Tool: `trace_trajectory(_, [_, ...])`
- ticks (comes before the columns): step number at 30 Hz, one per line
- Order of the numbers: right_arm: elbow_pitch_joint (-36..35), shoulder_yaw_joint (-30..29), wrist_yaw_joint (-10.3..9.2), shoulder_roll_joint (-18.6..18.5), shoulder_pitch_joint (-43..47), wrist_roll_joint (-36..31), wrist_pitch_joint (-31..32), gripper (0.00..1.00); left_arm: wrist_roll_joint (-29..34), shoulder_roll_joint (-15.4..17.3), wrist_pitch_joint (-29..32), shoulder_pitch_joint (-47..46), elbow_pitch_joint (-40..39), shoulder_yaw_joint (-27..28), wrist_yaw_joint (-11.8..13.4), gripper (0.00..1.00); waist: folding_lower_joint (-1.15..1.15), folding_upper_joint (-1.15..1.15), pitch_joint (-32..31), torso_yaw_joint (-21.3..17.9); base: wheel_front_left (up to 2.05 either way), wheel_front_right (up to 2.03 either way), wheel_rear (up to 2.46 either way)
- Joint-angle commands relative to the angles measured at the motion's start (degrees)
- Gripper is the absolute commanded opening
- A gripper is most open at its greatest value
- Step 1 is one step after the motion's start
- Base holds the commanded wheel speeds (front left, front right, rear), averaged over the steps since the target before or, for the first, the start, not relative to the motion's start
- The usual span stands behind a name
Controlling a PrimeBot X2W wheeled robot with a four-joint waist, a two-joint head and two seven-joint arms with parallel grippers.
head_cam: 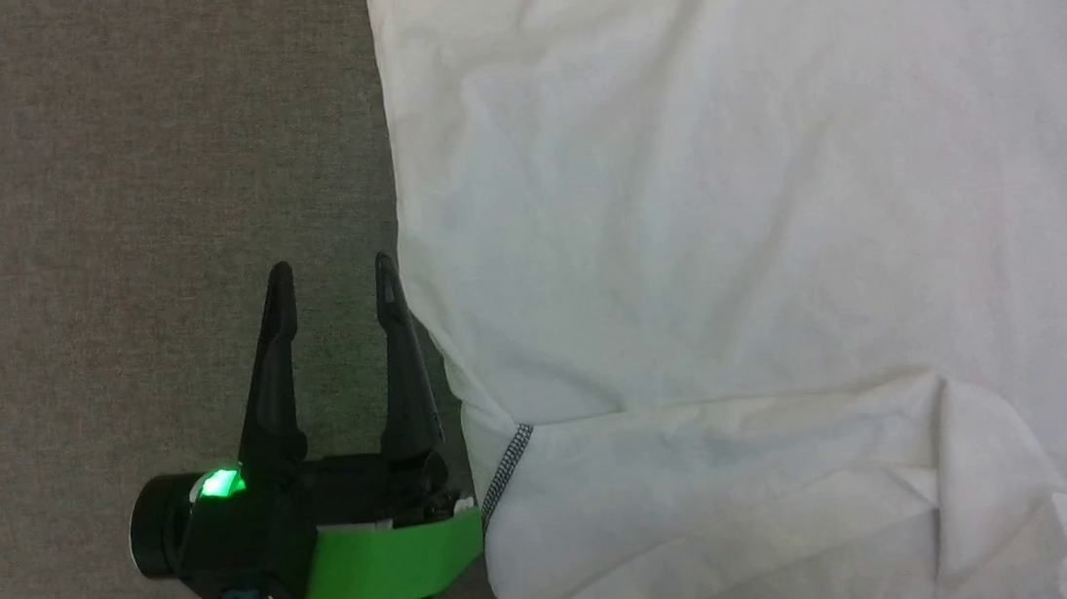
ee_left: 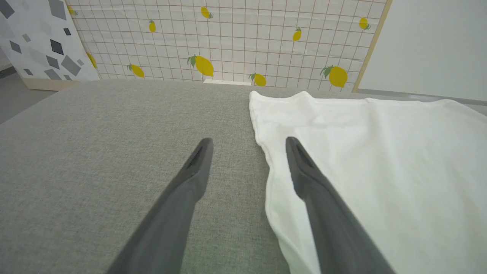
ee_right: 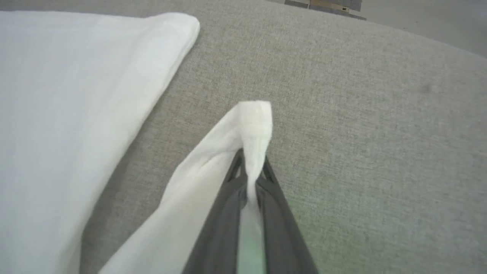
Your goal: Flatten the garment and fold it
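The garment (head_cam: 732,222) is a white shirt with grey stitched seams, spread over the right part of the grey surface in the head view. My left gripper (head_cam: 331,270) stands open just beside its left edge; in the left wrist view one finger lies over the garment (ee_left: 380,160) edge and the other over bare surface, with the left gripper (ee_left: 249,142) holding nothing. In the right wrist view my right gripper (ee_right: 251,167) is shut on a bunched end of the garment (ee_right: 251,121), lifted off the surface, while the main body of cloth lies to the left.
A grey fabric-covered surface (head_cam: 140,181) lies under everything, with free room left of the shirt. Behind it stands a tiled panel with lemon prints (ee_left: 228,38) and a white panel with grey shapes (ee_left: 38,42).
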Motion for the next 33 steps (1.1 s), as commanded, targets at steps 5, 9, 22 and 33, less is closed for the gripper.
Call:
trace_trajectory(5, [3.5, -3.3, -0.10, 2.1, 0.1, -1.9, -5.2, 0.00, -0.1, -0.2, -0.2, 1.2, 1.1, 1.7, -1.2, 1.00, -0.01, 0.00, -5.7, -2.1, 0.00, 0.00, 0.00])
trace_trajectory(9, [5.2, -7.6, -0.10, 3.9, 1.6, -2.2, -8.4, 0.00, -0.7, 0.4, -0.2, 3.1, 1.7, 3.2, -1.8, 1.00, -0.01, 0.00, -11.0, -4.0, 0.00, 0.00, 0.00])
trace_trajectory(22, [1.5, -30.5, -0.10, 6.9, 15.5, -4.7, -10.4, 0.00, -3.7, 2.5, -0.2, 10.2, 1.7, 7.1, -2.5, 1.00, -0.01, 0.00, -24.1, -8.2, 0.00, 0.00, 0.00])
trace_trajectory(33, [-4.1, -38.8, -0.10, 14.4, 27.4, -5.6, -11.6, 0.00, -5.9, 3.6, 0.5, 15.0, 0.7, 8.8, -1.9, 1.00, -0.01, 0.00, -30.8, -9.7, 0.00, 0.00, 0.00])
